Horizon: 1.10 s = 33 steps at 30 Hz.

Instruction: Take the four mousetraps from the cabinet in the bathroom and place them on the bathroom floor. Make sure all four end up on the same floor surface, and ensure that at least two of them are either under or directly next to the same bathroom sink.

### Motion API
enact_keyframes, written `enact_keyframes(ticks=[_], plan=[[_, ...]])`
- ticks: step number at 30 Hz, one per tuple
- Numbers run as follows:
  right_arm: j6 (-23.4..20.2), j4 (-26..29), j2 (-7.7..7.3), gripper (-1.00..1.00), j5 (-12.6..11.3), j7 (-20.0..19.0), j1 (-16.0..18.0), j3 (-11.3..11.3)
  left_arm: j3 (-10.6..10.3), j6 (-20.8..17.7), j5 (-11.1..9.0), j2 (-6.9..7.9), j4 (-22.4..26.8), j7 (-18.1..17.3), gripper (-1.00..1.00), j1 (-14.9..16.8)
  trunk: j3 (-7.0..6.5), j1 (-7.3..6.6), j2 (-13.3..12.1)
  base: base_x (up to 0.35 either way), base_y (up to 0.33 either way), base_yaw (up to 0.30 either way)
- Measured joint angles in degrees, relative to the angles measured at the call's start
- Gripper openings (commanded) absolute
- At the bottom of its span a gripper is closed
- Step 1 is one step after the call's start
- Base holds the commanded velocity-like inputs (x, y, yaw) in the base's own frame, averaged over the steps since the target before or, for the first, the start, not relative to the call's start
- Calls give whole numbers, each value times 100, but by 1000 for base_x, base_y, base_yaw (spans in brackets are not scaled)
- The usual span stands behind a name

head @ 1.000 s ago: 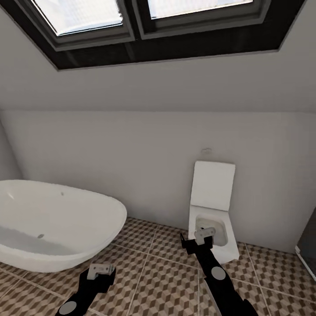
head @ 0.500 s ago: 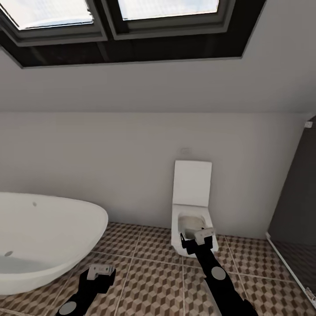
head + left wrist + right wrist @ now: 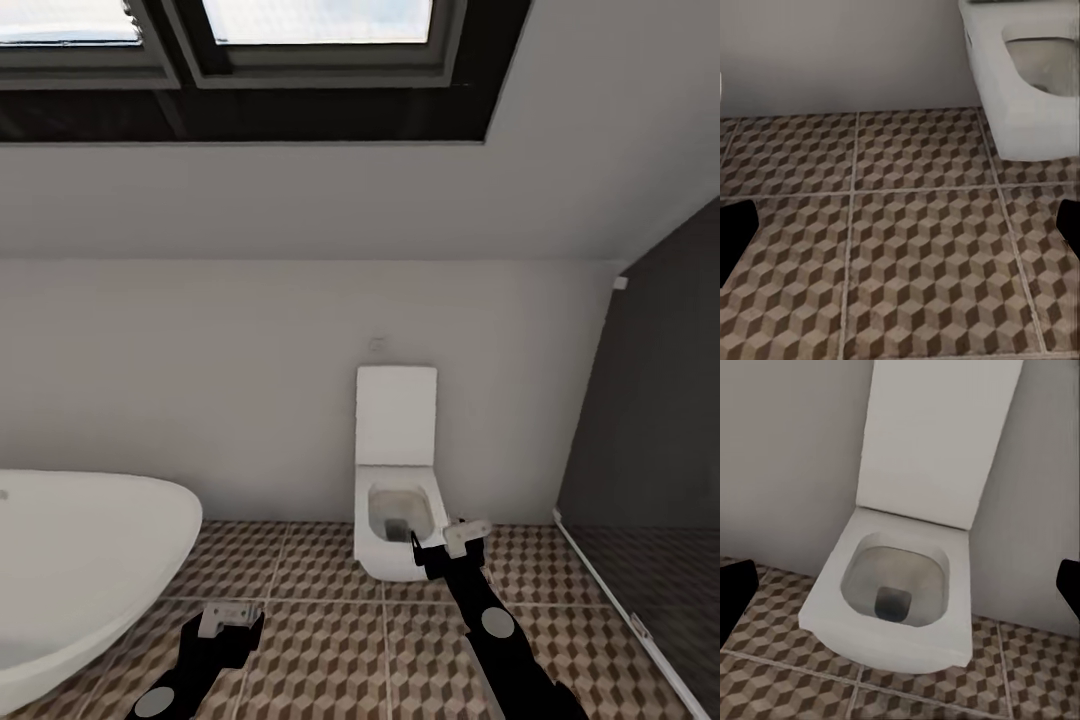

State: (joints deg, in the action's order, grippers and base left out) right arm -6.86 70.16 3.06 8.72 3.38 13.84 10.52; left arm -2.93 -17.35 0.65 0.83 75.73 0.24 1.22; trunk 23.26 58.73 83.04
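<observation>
No mousetraps or cabinet can be seen yet, so neither arm is nearer, and both the left gripper [image 3: 232,615] and right gripper [image 3: 462,536] are held wide open (nothing inside) over the bathroom floor [image 3: 330,640].

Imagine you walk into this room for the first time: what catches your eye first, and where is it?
The white toilet stands against the back wall with its lid up, just beyond the right gripper. The cube-patterned bathroom floor spreads beneath both arms, with the white bathtub curving in at the left. Overhead, a dark-framed skylight cuts into the sloped ceiling.
</observation>
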Motion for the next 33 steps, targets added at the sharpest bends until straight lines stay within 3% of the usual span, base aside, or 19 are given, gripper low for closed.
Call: enact_keyframes(ticks=[33], plan=[[-1,0,0,100,3,0,-1,0,-7,0,6,0,15,0,100,0,-1,0,0,0,0,-273]])
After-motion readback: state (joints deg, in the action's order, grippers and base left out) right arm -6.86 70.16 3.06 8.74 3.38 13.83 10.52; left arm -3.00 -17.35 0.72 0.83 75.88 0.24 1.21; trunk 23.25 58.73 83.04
